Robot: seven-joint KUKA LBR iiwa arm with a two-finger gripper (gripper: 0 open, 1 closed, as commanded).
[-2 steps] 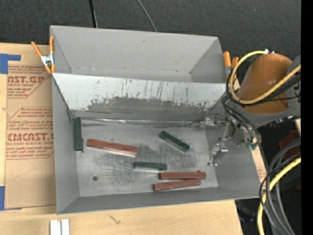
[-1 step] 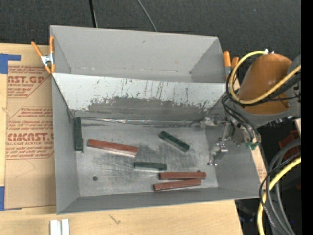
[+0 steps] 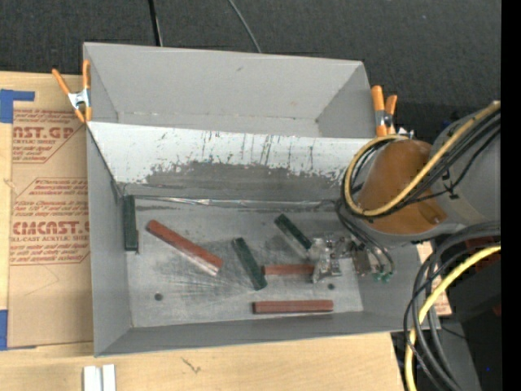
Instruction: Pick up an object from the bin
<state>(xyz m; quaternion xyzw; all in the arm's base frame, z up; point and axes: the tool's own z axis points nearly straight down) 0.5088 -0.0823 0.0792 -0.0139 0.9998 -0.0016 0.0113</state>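
Bin (image 3: 106,243): grey metal, floor scuffed and streaked. You have 6 small bars loose on that floor, 3 red-brown and 3 dark green.

Arm: it comes in over the bin's right wall. Its orange cover (image 3: 395,190) and looped cables (image 3: 440,177) sit above the right rear corner. The gripper (image 3: 326,265) is low over the floor, close to the right wall and about midway between the rear wall and the front edge.

Thing at the gripper: the short red-brown bar (image 3: 285,270). It lies flat, roughly parallel to the front edge, right of the floor's middle. Its right end runs up to the gripper. Its left end meets the lower end of the middle green bar (image 3: 248,263), which slants toward the rear and left.

Jaws: you cannot tell whether they are apart or together, nor whether the bar's end sits between them. The metal parts there merge into 1 cluttered patch.

Other bars near the gripper:
- The rear green bar (image 3: 291,232) slants just behind the short red-brown bar. Its lower right end is near the gripper.
- The front red-brown bar (image 3: 293,306) lies along the front edge, just in front of the gripper and apart from it.

Farther off:
- The slanted red-brown bar (image 3: 183,247) is in the left half of the floor, its lower right end paler than the rest.
- The left green bar (image 3: 129,222) lies along the left wall, toward the rear left corner and well apart from the gripper.
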